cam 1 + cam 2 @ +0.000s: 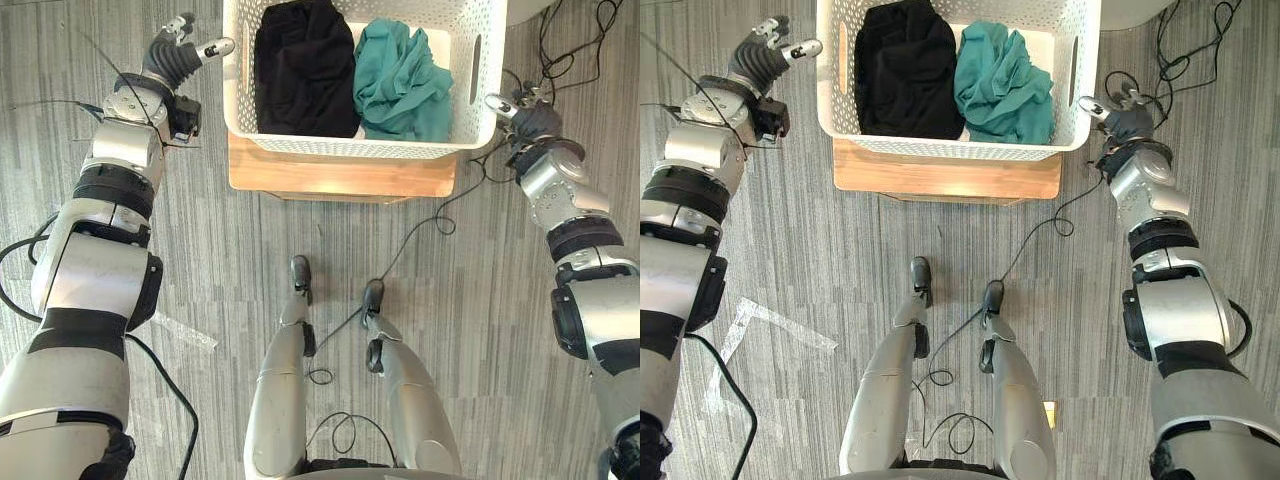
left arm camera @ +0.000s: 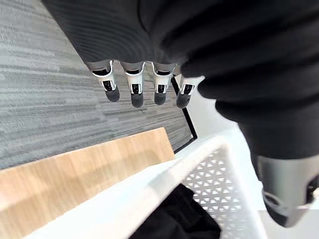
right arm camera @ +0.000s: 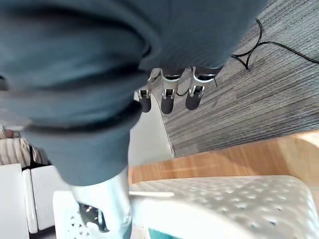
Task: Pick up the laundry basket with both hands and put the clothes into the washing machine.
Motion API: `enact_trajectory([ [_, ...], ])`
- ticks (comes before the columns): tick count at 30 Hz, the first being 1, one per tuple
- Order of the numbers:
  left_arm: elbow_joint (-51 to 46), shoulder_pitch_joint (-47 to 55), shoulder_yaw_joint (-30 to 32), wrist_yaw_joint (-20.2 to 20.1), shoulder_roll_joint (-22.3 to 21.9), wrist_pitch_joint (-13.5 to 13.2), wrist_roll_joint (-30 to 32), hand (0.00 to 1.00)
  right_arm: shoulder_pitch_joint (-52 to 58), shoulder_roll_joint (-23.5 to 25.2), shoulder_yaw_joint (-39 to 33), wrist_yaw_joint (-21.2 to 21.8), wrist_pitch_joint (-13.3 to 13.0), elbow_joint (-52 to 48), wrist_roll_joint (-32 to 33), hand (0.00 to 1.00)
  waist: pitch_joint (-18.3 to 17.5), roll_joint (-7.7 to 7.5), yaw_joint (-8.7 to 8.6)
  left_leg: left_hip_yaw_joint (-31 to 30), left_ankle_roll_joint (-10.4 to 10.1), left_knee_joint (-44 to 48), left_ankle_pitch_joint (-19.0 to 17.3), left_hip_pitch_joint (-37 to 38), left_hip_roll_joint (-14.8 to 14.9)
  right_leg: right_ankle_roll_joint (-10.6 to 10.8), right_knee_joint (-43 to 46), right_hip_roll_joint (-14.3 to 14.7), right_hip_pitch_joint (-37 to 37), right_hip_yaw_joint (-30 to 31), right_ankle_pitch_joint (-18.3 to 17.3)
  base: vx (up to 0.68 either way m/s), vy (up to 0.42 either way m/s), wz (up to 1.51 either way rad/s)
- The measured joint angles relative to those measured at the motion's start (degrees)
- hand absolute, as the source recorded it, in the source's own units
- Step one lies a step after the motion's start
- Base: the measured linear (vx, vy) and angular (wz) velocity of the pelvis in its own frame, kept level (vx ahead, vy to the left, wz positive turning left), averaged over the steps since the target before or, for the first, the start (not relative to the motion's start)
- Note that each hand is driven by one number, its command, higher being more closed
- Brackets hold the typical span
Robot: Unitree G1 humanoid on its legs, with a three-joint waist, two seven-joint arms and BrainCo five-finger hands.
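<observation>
Left eye view, laundry basket [image 1: 350, 146] between left hand [image 1: 178, 58], right hand [image 1: 527, 117], fingers [image 1: 222, 45] alongside

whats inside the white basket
Two clothes fill the basket: a black garment on the robot's left and a teal garment on its right, side by side. Anything beneath them is covered.
</observation>
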Motion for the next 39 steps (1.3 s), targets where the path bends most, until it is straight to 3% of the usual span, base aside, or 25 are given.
enact_trajectory([
  [6, 0.0, 0.0, 0.0, -0.4, -0.5, 0.7, 7.1, 0.00, -5.8, -0.1, 8.8, 6.0, 1.9, 1.7, -2.8, 0.00, 0.0, 0.00, -0.40, -0.7, 0.0, 0.4, 0.0, -0.8, 0.3, 0.1, -0.1, 0.4, -0.3, -0.8, 0.2, 0.03, -0.030, 0.04],
  [13, 0.1, -2.2, -0.3, -1.4, -1.3, 0.8, 15.3, 0.00, -9.0, -1.6, 14.6, 8.4, 2.6, 2.8, -5.6, 0.00, 0.0, 0.01, -0.38, -1.2, 0.0, 1.3, 0.0, -3.1, 0.4, -0.2, -0.1, 0.4, -2.1, -0.9, 0.4, 0.00, -0.007, -0.01],
  [18, 0.1, -3.9, -2.8, -2.5, -2.6, 0.9, 20.3, 0.00, -9.4, -1.7, 15.2, 9.1, 2.7, 3.3, -7.9, 0.00, 0.1, 0.07, -0.38, -1.2, 0.0, 1.7, 0.0, -3.4, 0.5, -0.2, -0.1, 0.5, -2.3, -0.9, 0.5, 0.01, -0.009, -0.01],
  [24, 0.1, -6.3, -10.2, -5.0, -1.0, 0.9, 22.4, 0.00, -11.6, -3.9, 16.9, 11.0, 2.8, 3.9, -9.5, 0.00, 1.3, 0.14, -0.03, -1.5, 0.0, 2.5, 0.0, -4.7, 0.6, -0.4, 0.1, 0.6, -3.2, -1.2, 0.6, 0.02, -0.015, 0.00],
  [30, 0.0, -10.5, -13.2, -6.2, -0.3, 0.2, 25.5, 0.00, -13.5, -6.3, 16.9, 11.0, 2.0, 3.5, -9.4, 0.00, 2.5, 0.30, 0.87, -1.5, 0.0, 3.3, 0.0, -6.5, 0.8, -1.1, 0.2, 0.6, -4.7, -1.2, 1.1, 0.00, -0.002, -0.03],
  [31, 0.0, -10.9, -13.6, -6.1, -0.3, 0.0, 25.6, 0.00, -13.6, -6.5, 16.9, 11.0, 1.7, 3.5, -9.4, 1.00, 2.5, 0.30, 0.92, -1.5, 0.0, 3.4, 0.0, -6.8, 0.7, -1.2, 0.2, 0.6, -5.0, -1.2, 1.1, 0.00, 0.000, 0.00],
  [32, 0.0, -11.1, -13.7, -6.1, -0.2, -0.1, 25.7, 1.00, -13.7, -6.6, 16.9, 11.0, 1.6, 3.5, -9.4, 1.00, 2.5, 0.31, 0.92, -1.5, 0.0, 3.7, 0.0, -7.1, 0.8, -1.2, 0.2, 0.6, -5.2, -1.3, 1.1, 0.00, 0.000, 0.00],
  [39, -0.1, -11.2, -13.7, -4.4, -0.2, -0.4, 26.6, 1.00, -13.9, -6.6, 16.5, 7.7, 1.2, 3.6, -9.4, 1.00, 2.5, 0.31, 1.00, -1.5, 0.0, 4.0, 0.0, -7.5, 0.8, -1.2, 0.2, 0.6, -5.4, -1.3, 1.2, 0.04, -0.014, -0.01],
])
